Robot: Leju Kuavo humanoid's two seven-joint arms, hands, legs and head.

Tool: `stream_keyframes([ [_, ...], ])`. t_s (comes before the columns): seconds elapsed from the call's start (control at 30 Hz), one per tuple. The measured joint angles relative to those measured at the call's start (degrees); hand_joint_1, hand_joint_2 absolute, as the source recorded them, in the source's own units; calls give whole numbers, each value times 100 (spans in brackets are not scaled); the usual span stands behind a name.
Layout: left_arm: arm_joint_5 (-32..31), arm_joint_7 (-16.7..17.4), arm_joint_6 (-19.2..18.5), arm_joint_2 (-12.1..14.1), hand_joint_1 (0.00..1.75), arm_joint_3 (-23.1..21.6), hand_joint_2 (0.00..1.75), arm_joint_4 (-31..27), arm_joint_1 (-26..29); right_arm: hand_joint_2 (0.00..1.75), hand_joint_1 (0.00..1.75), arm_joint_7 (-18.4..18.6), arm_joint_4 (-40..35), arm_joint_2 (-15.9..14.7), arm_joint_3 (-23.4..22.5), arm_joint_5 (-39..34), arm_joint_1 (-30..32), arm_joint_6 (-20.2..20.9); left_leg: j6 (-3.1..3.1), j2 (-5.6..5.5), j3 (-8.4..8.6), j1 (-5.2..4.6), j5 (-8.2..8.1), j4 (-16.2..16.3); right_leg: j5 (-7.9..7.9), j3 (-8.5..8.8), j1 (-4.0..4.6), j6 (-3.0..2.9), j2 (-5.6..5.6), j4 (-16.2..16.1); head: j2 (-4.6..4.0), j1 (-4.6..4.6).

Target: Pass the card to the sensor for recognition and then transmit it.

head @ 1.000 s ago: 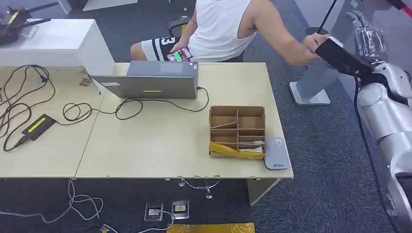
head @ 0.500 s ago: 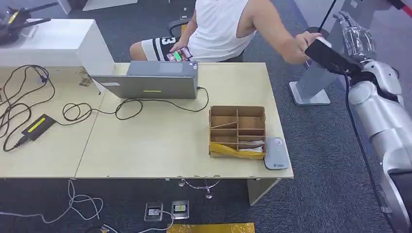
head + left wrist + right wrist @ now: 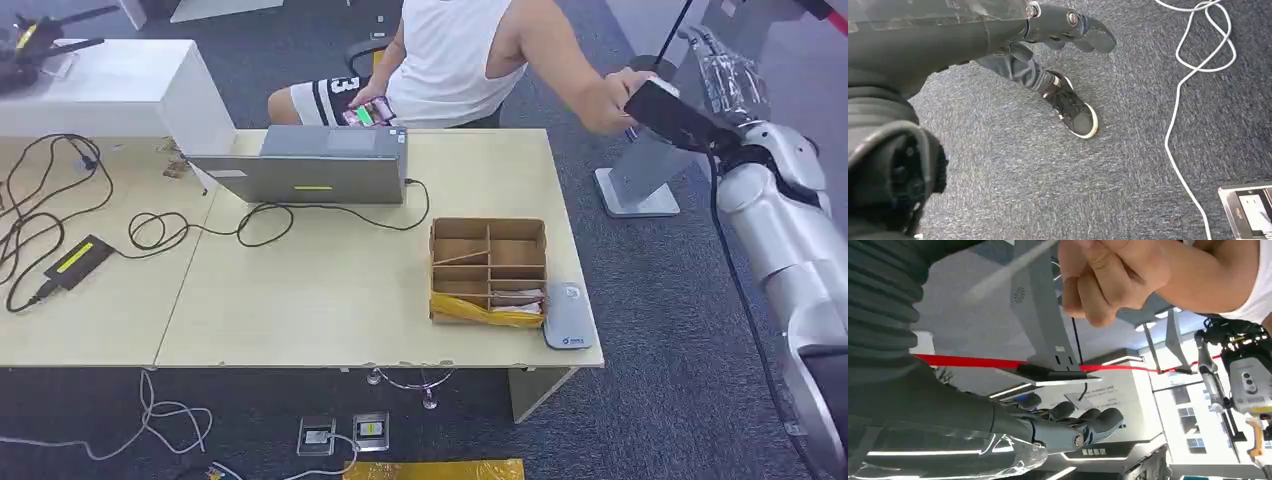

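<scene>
A pale wood surface (image 3: 330,290) is standing on dark blue carpet (image 3: 650,300); white cables (image 3: 1193,75) are lying on it.

- Right arm (image 3: 790,240): rounded silver shells, dark at the seams between them
- A black cable (image 3: 745,290) trails along the arm's inner side
- A black box-shaped module (image 3: 683,118) sits at the wrist
- Right hand (image 3: 728,75): under clear plastic film; the right wrist view shows dark grey fingers (image 3: 1093,422) with a round silver screw
- Left hand (image 3: 998,30): grey ribbed cover, dark fingers, silver screws, clear film on top
</scene>
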Motion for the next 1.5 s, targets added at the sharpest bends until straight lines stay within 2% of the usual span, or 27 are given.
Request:
stream_keyframes([
  [0.03,0,-13,0,0,0,0,0,0,1,175,171,-4,0,0,7,-26,-16,59,0,0,0,0,0,0,0,0,0,0,0,0,0,0],
  [0.07,2,-17,4,0,0,0,0,0,2,175,175,-7,0,0,28,-92,-26,169,0,0,0,0,0,0,0,0,0,0,1,0,0,2],
  [1.17,37,-28,2,-17,0,-4,0,0,6,175,175,-52,-7,48,127,-232,-27,389,0,0,1,0,0,0,0,0,1,0,0,0,0,2],
  [1.27,90,-28,31,-24,0,-4,0,0,7,175,175,-112,-96,44,103,-586,64,610,0,2,4,0,0,1,0,-2,1,0,3,-1,0,2],
  [1.33,153,-28,68,-35,0,-4,0,0,7,175,175,-118,-292,-17,50,-902,239,944,0,2,7,1,0,2,0,-1,1,0,2,-2,-2,2],
  [1.43,254,-15,118,-44,0,-2,0,2,21,175,175,107,-842,-232,-94,-1301,813,1612,0,-3,9,11,-1,1,0,10,12,0,-3,-16,0,2],
  [1.5,293,26,118,-42,0,-2,0,2,40,175,175,262,-1280,-410,-210,-1379,1324,1810,1,-5,7,12,-3,1,0,12,12,0,-6,-17,0,0],
])
